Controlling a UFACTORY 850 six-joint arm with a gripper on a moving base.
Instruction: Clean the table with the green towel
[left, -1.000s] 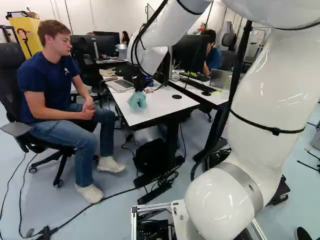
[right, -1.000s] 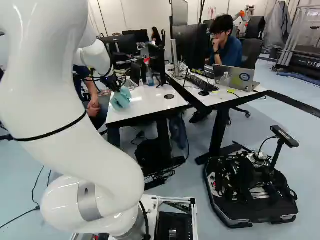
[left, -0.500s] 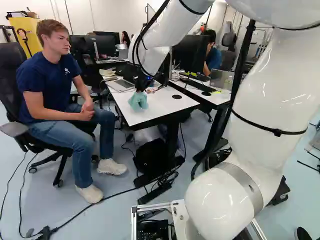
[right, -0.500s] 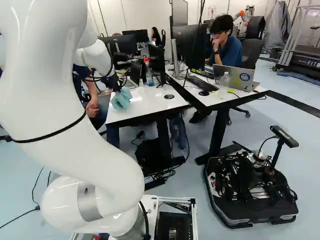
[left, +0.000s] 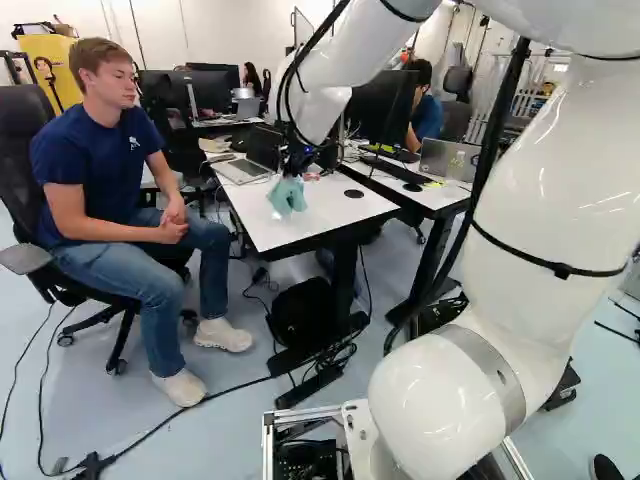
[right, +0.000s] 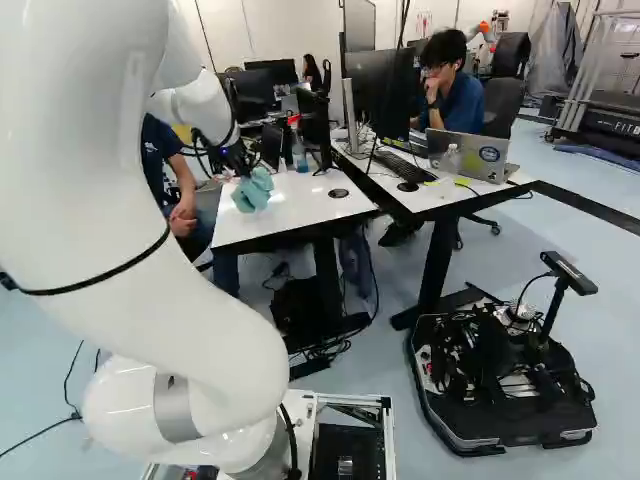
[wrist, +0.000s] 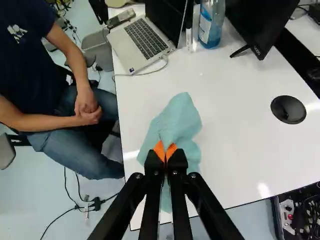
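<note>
Hanging over the white table (left: 335, 214) in the left base view, the green towel (left: 287, 196) shows left of the cable port (right: 338, 193) in the right base view; in the wrist view, the gripper (wrist: 165, 153) pinches it, the next wipe likely portward

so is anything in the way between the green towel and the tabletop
Nothing visible: the gripper holds the green towel right over the white table; the laptop and spray bottle stand farther ahead.
</note>
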